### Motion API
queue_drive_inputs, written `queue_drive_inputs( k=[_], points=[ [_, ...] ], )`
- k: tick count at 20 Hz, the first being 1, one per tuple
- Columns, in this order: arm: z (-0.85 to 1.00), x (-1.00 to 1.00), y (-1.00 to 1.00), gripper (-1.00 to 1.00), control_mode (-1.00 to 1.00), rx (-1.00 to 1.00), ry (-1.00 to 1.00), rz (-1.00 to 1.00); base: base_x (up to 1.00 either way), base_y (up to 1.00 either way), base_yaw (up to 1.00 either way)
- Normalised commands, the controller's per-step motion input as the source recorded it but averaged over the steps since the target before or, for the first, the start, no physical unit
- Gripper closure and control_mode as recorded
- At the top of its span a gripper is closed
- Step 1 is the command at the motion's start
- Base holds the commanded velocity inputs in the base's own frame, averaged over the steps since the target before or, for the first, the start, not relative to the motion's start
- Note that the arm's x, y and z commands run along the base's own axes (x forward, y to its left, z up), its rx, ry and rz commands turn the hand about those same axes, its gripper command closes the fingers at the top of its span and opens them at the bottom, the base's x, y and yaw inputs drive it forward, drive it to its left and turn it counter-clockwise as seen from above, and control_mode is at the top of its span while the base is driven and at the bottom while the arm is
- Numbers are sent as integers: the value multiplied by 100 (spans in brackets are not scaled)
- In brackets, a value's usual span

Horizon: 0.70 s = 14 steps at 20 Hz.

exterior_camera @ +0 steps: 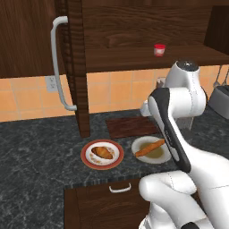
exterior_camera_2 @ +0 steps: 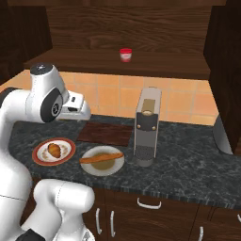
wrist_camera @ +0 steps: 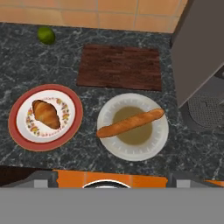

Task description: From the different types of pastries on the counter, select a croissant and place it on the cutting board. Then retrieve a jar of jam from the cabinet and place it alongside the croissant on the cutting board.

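On the table we see the croissant [wrist_camera: 46,113] untouched on its red-rimmed plate [wrist_camera: 15,131], cutting board [wrist_camera: 118,66] bare, jam jar [exterior_camera: 159,49] shelved, our jaws spread empty: nothing done yet.

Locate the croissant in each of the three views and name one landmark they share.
Left base view: the croissant lies on the red-rimmed plate, lower centre-left, at the counter's front edge.
Right base view: croissant at left, on the same plate, beside the arm.
Hand view: croissant at centre-left, on that plate.
Shared landmark: the cutting board, lying behind both plates.
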Motion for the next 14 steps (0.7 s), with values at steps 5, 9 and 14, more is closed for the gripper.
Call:
queue_drive_inputs(
  k=[5, 9, 14],
  points=[
    [-28, -76, 26, -100, -100, -12, 0, 5, 0, 0, 0],
    [-21, -50, 2, -100, -100, -2, -7, 9, 0, 0, 0],
    [-2, -52, -1, -100, -100, 8, 1, 28, 0, 0, 0]
  ],
)
